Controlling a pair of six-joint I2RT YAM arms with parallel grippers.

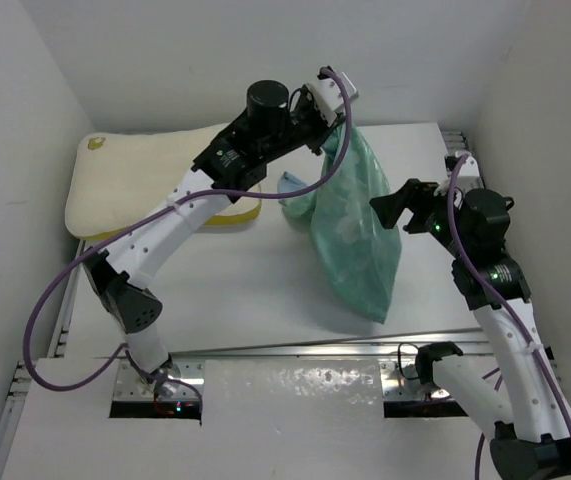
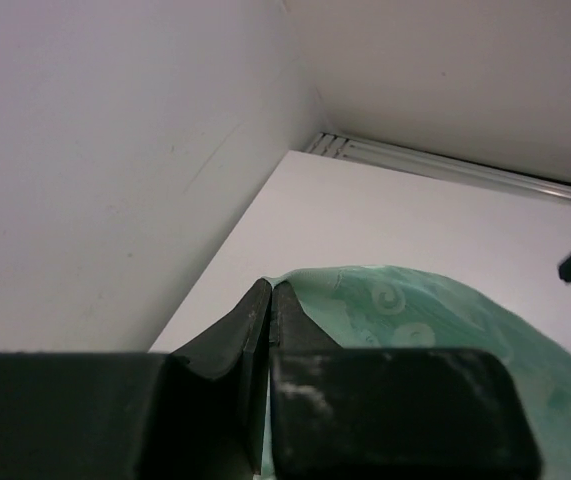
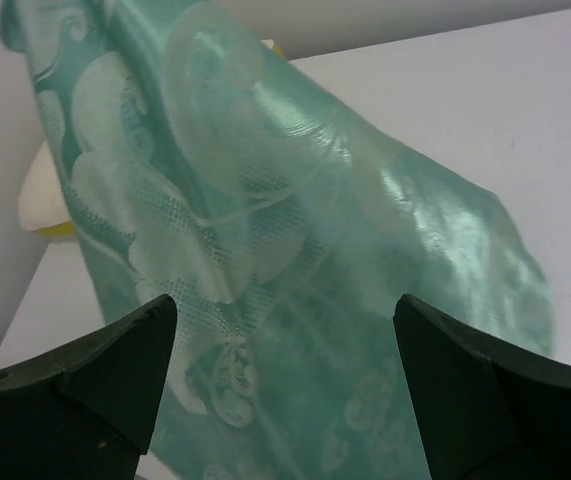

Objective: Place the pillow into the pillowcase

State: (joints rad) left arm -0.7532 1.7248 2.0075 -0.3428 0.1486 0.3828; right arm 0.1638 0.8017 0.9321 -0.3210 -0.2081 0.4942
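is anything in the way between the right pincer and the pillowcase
Nothing visible is. The open right pincer faces the pillowcase directly, and in the right wrist view the green cloth fills the space between its fingers. The left pincer, shut on the cloth's top edge, sits away from that path.

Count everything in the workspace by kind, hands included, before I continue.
Pillows: 1, the cream rectangular textured pillow
Pillowcases: 1, the shiny sea-green cloth pillowcase
Hands: 2, the left hand shut on the cloth, the right hand open
Total: 4
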